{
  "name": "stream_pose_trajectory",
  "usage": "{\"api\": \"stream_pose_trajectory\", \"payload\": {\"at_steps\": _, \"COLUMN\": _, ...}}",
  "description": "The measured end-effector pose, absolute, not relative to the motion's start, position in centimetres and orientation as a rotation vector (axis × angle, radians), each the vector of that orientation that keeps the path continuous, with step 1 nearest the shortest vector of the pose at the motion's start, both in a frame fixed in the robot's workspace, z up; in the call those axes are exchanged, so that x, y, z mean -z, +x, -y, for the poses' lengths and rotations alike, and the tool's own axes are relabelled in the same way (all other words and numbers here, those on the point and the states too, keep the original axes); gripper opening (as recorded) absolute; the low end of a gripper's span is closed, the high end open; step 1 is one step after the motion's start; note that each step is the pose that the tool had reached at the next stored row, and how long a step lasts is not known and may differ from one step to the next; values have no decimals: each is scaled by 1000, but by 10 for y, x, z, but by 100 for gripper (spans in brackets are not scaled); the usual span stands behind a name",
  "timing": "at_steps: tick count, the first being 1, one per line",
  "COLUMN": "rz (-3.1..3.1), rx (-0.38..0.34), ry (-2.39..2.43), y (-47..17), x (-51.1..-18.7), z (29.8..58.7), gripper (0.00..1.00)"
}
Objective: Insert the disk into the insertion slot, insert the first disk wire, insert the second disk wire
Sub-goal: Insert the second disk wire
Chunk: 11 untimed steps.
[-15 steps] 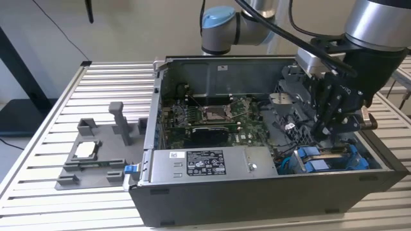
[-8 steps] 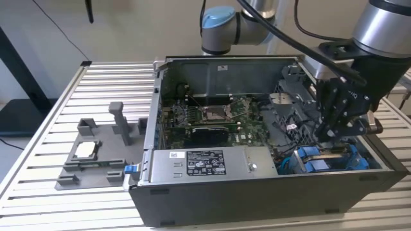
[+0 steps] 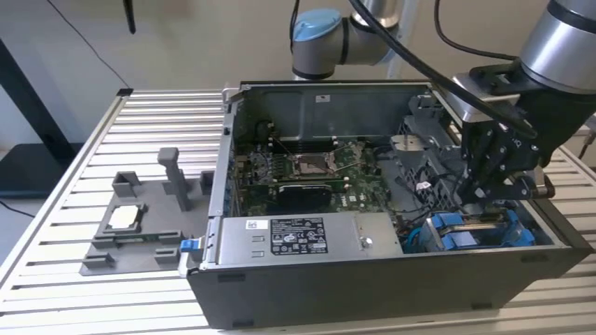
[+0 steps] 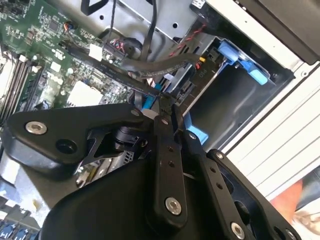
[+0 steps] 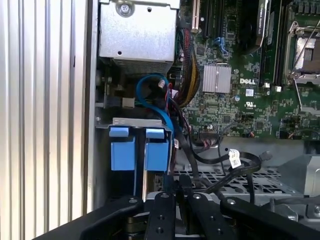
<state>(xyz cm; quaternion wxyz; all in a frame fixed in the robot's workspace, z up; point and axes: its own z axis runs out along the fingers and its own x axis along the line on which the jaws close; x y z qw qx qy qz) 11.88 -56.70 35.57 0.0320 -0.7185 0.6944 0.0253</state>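
My gripper (image 3: 477,201) hangs inside the open computer case (image 3: 373,279), just above the insertion slot (image 3: 475,232), a grey bay with blue rails at the exterior view's right front corner. In the second wrist view the black fingers (image 4: 163,125) stand close together. A flat black disk wire (image 4: 115,67) runs from the motherboard up to their tips and seems pinched there. The slot's blue tabs (image 5: 140,152) lie right beyond the fingertips (image 5: 162,200) in the first wrist view. Whether the disk sits in the slot I cannot tell.
The green motherboard (image 3: 308,167) with the silver processor socket (image 3: 308,164) fills the case floor. Loose black cables with a white tag (image 5: 234,160) lie beside the bay. A grey power supply box (image 3: 298,237) sits at the front. A grey fixture tray (image 3: 139,223) rests outside on the slatted table.
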Motion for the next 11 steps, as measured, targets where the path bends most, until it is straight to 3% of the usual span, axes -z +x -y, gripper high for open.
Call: {"api": "stream_pose_trajectory", "payload": {"at_steps": 11, "rz": -2156, "rx": -86, "ry": -2191, "y": 121, "x": -350, "z": 575, "gripper": 16}}
